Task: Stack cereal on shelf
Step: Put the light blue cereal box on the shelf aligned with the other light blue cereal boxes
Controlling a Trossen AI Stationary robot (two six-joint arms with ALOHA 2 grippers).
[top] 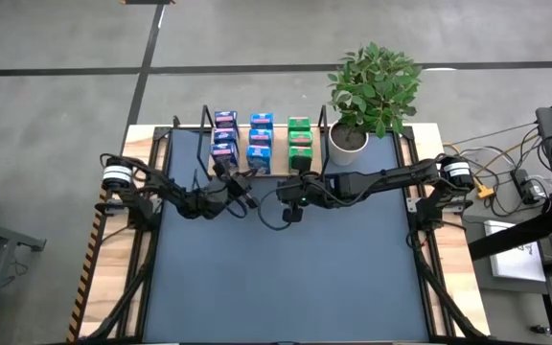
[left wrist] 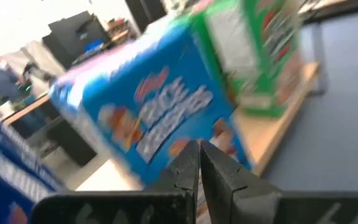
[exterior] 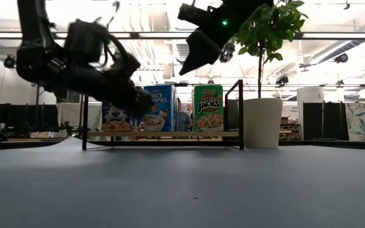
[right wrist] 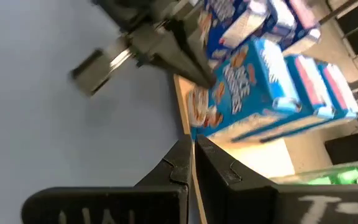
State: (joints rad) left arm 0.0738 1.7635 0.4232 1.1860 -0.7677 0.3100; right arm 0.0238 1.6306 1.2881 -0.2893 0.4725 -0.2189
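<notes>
The shelf is a low wooden board with black wire ends at the table's far side; it also shows in the low view. On it stand three rows of cereal boxes: dark blue, light blue and green. My left gripper is shut and empty, just in front of the light blue front box. My right gripper is shut and empty, raised above the mat near the shelf's front, in front of the green row. My left gripper's shut fingertips stand right at the front face of the light blue box, coming from the table's near left. I cannot tell whether they touch it.
A white pot with a green plant stands right of the shelf, close to the green boxes and my right arm. The blue mat stretches toward the near edge. Cables and gear lie off the table's right side.
</notes>
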